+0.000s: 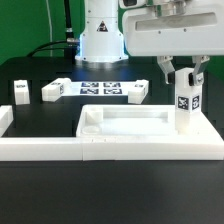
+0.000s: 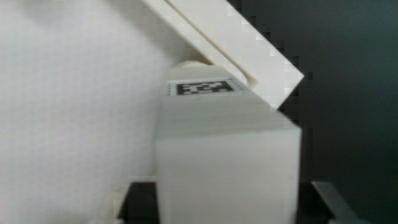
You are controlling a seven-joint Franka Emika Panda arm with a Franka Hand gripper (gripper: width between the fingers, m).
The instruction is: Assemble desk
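Now the two-finger gripper (image 1: 183, 84) is clamped on a short white square-section plastic leg (image 1: 183, 112), upright, long axis vertical. The shallow white rimmed plastic desk top (image 1: 140, 134) lies straight below, w/ the leg over its end on the exterior view's right; contact unclear.

Free table (image 1: 110, 195) up front — 3 loose legs (image 1: 52, 91), marker board (image 1: 100, 88) behind

Reads as smooth white plastic all over the desk top (image 1: 140, 137), soft satin sheen. Shows the same smooth white plastic on the leg (image 1: 184, 118), wearing a flat printed black-and-white tag (image 2: 205, 87). Looks dull, matt black across the table (image 1: 110, 195).
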